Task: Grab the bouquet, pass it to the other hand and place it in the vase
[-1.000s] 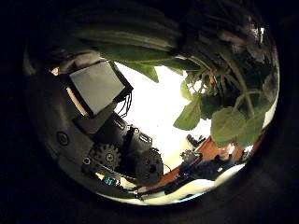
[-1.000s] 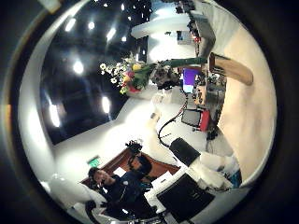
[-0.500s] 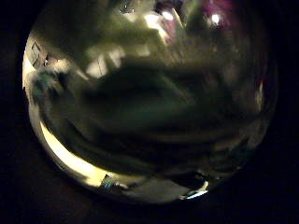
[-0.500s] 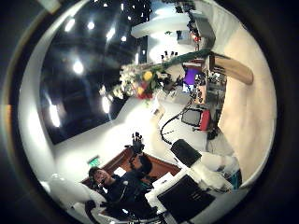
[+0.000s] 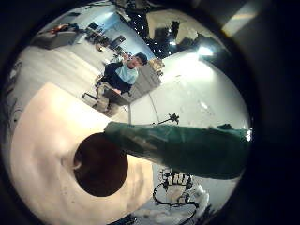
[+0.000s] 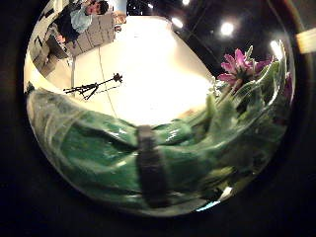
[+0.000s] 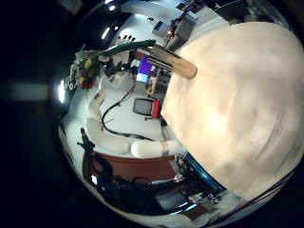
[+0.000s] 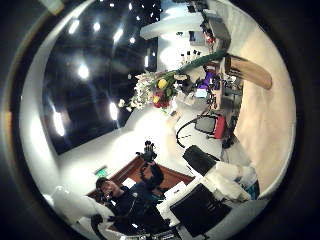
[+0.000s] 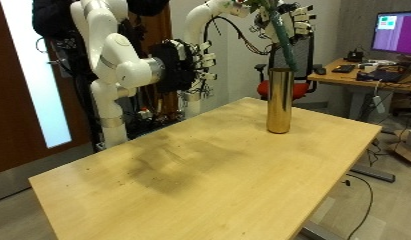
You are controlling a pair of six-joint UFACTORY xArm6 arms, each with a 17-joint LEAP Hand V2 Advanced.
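1. Bouquet (image 9: 276, 38) hangs tilted, stems down, just above the gold vase (image 9: 278, 100) standing on the table (image 9: 192, 170).
2. Right hand (image 9: 192, 65) behind the table: fingers loose, holding nothing.
3. Left hand (image 9: 296, 20) up high, fingers wrapped round the bouquet's green wrapping.

light: bright, ceiling spots (some glare) | palm views: dark warped rims

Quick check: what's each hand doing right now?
Left hand: shut on the bouquet, above the vase.
Right hand: open, holding nothing.
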